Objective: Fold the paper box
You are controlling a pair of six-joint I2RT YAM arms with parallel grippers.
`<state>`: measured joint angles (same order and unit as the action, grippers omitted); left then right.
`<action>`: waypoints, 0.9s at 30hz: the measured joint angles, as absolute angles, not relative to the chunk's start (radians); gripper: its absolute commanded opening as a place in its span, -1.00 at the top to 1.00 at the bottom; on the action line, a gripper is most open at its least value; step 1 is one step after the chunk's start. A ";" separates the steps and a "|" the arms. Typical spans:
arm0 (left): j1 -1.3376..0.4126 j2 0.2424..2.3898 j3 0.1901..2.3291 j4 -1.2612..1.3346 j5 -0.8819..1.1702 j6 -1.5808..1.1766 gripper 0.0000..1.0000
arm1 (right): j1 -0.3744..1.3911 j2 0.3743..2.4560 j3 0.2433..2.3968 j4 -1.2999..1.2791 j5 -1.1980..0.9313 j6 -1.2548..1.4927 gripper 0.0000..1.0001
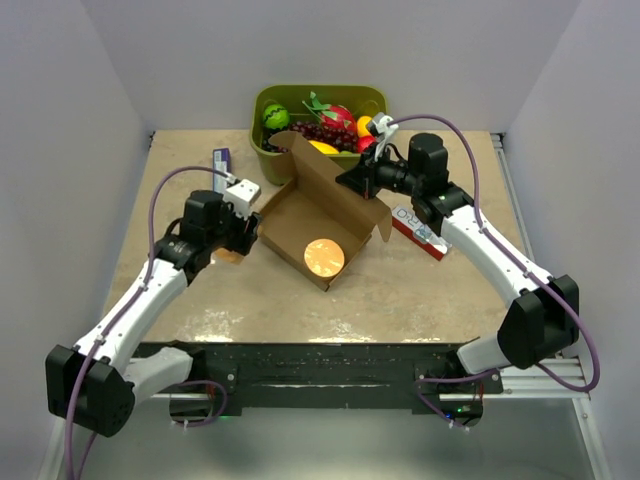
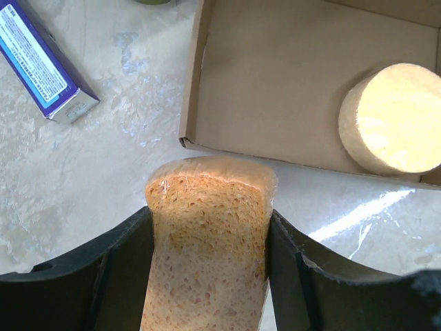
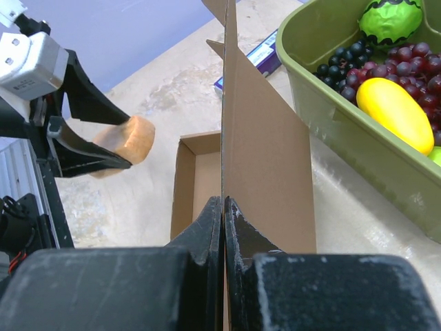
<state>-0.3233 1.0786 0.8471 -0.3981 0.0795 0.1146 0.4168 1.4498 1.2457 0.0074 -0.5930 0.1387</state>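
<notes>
Tabletop (image 1: 400, 300): right claw (image 3: 223, 201) pinches paper box (image 1: 290, 220) flap edge; left claw (image 2: 208, 231) holds bread (image 2: 207, 189).

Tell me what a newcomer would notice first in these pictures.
The brown paper box sits mid-table with its lid flap pinched upright by the right claw, and a round pale disc lies inside. Just left of the box, the left claw grips a bread slice. Behind, at the far edge, a green tub brims with colourful fruit.
</notes>
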 measured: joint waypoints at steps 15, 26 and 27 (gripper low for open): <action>-0.415 1.333 1.002 -0.133 0.173 -0.019 0.08 | 0.417 1.450 1.259 -0.015 -0.568 0.139 1.00; -0.439 1.538 0.997 0.098 0.177 -0.137 -0.99 | 0.418 1.450 1.274 -0.045 -0.558 0.139 1.00; -0.439 1.536 0.991 0.106 0.176 -0.139 -0.99 | 0.418 1.450 1.274 -0.046 -0.556 0.139 1.00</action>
